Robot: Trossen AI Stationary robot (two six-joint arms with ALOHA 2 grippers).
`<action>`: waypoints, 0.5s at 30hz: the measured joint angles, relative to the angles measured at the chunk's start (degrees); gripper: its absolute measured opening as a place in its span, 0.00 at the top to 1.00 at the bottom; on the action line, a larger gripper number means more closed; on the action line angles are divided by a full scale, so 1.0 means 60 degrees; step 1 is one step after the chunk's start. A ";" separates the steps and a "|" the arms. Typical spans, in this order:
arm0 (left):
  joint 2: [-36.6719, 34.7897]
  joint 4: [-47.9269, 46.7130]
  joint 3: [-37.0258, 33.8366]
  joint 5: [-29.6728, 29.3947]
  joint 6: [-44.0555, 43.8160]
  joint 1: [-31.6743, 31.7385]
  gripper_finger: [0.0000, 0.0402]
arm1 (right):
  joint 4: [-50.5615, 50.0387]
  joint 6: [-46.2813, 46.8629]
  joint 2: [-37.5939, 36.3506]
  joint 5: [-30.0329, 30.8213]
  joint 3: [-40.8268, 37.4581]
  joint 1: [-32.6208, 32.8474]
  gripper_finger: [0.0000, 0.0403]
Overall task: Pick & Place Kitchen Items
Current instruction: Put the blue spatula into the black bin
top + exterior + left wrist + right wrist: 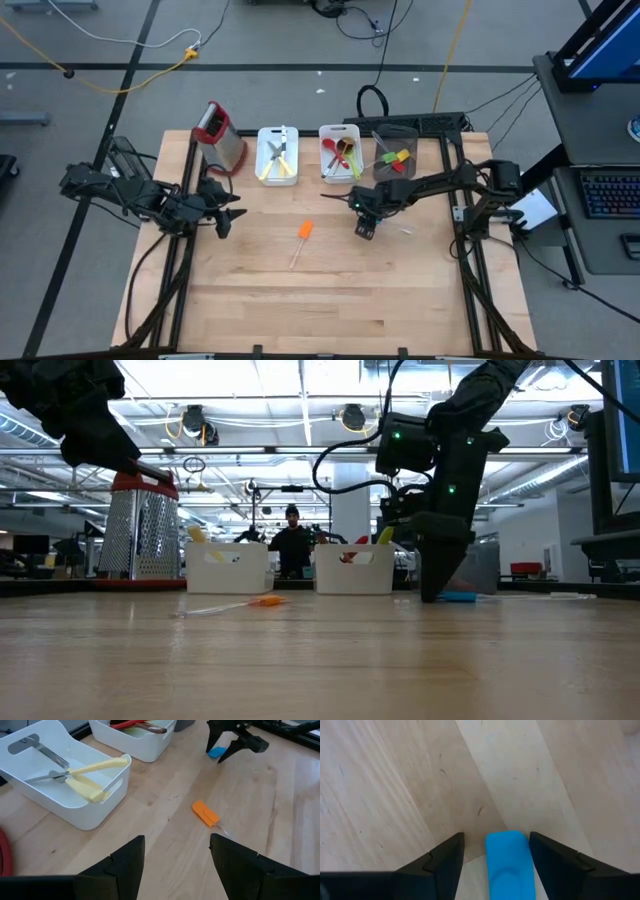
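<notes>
A blue spatula [510,865] lies flat on the wooden table, right of centre. My right gripper [496,840] points down over its blue end, open, one finger on each side with a clear gap to only one. In the low view the fingers [432,585] reach down to table height beside the blue piece [462,597]. An orange spatula [304,231] with a clear handle lies flat at the table's middle. My left gripper [225,212] hangs open above the table's left part, holding nothing.
Along the far edge stand a metal grater with a red top [220,135], a white bin [277,176] with cream-handled knives, a second white bin [339,130] with red and wooden utensils, and a grey bin [395,135] with green, yellow and red tools. A person [292,545] stands beyond the table.
</notes>
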 joint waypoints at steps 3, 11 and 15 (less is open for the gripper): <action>-0.0002 0.0004 0.0000 0.0000 0.0000 0.0000 0.43 | 0.0202 -0.0002 -0.0557 0.0272 0.0004 0.0002 0.43; -0.0002 0.0007 0.0000 0.0000 0.0153 0.0000 0.43 | -0.0337 -0.0201 -0.2147 0.0848 -0.0009 -0.0009 0.39; -0.0002 0.0007 0.0000 -0.0004 0.0157 0.0000 0.43 | -0.0566 -0.0202 -0.2309 0.0715 -0.0011 0.0000 0.39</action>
